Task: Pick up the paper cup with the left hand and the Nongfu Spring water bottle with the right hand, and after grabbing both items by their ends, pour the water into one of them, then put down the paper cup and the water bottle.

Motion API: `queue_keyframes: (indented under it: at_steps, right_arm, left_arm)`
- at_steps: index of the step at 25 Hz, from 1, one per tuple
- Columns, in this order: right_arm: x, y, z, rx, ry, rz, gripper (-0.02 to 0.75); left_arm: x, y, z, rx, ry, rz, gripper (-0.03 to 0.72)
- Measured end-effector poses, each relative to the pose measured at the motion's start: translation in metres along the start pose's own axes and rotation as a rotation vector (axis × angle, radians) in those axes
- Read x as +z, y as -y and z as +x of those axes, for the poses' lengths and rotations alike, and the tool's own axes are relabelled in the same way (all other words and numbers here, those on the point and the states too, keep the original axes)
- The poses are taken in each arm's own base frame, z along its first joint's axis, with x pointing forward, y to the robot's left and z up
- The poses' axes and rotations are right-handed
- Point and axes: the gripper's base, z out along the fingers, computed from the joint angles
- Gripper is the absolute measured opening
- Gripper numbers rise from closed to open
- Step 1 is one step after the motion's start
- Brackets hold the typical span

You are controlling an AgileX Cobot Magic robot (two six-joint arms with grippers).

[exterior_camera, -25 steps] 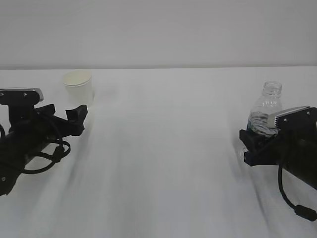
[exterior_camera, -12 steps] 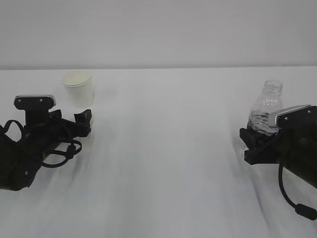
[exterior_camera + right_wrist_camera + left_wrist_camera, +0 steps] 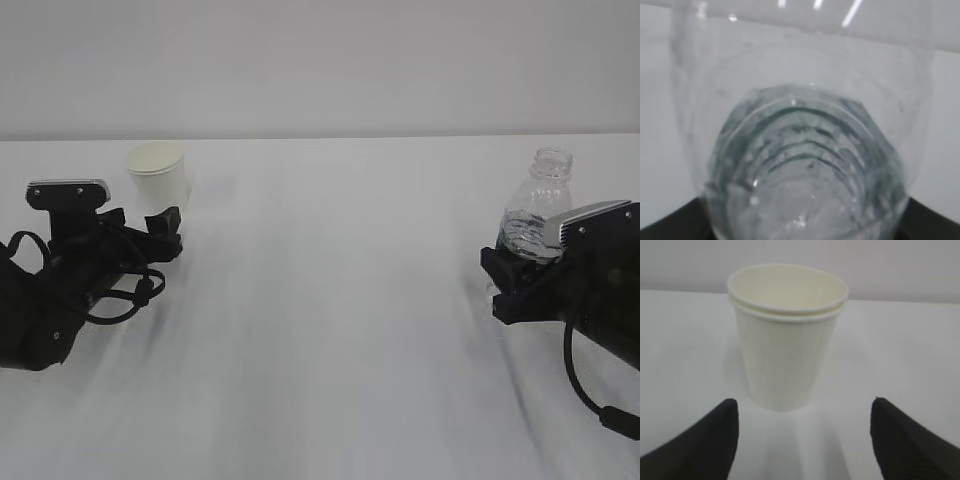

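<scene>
The white paper cup stands upright at the back left of the table. My left gripper sits low just in front of it, open, its two black fingers spread wider than the cup and short of its base. At the right, the clear Nongfu Spring water bottle leans slightly, its capless neck up, with my right gripper shut on its lower part. Water fills the bottom of the bottle.
The white table runs back to a pale wall; its far edge lies just behind the cup. A black cable hangs from the right arm near the front right.
My left gripper has slid forward and right, closer to the cup. The right gripper has raised the bottle a little.
</scene>
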Motion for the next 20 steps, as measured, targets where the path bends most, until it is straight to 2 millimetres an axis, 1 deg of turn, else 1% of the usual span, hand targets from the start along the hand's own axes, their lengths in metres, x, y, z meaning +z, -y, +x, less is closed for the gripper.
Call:
queue_keyframes:
  at_steps: [4,7,9,12,14,16,20]
  right_arm:
    - [-0.003,-0.002,0.003,0.006,-0.013,-0.006,0.419]
    - [-0.004,-0.002,0.004,0.007,-0.017,-0.009,0.419]
    - [-0.004,-0.003,0.004,0.005,-0.017,-0.013,0.419]
    - [-0.004,-0.003,0.004,0.004,-0.018,-0.018,0.419]
    - [-0.004,-0.004,0.004,0.003,-0.018,-0.019,0.419]
    - [-0.004,-0.004,0.004,0.003,-0.018,-0.019,0.419]
    - [-0.004,-0.004,0.004,0.002,-0.018,-0.021,0.419]
  left_arm:
    - [0.003,0.003,-0.003,0.008,0.012,0.023,0.529]
    - [0.006,0.004,-0.002,0.026,0.013,0.032,0.515]
    - [0.01,0.005,0.0,0.056,0.016,0.039,0.538]
    - [0.017,0.007,0.001,0.084,0.027,0.062,0.616]
    - [0.021,0.007,0.003,0.089,0.032,0.063,0.645]
    - [0.023,0.006,0.005,0.088,0.031,0.06,0.657]
    - [0.028,-0.002,0.004,0.085,0.04,0.04,0.663]
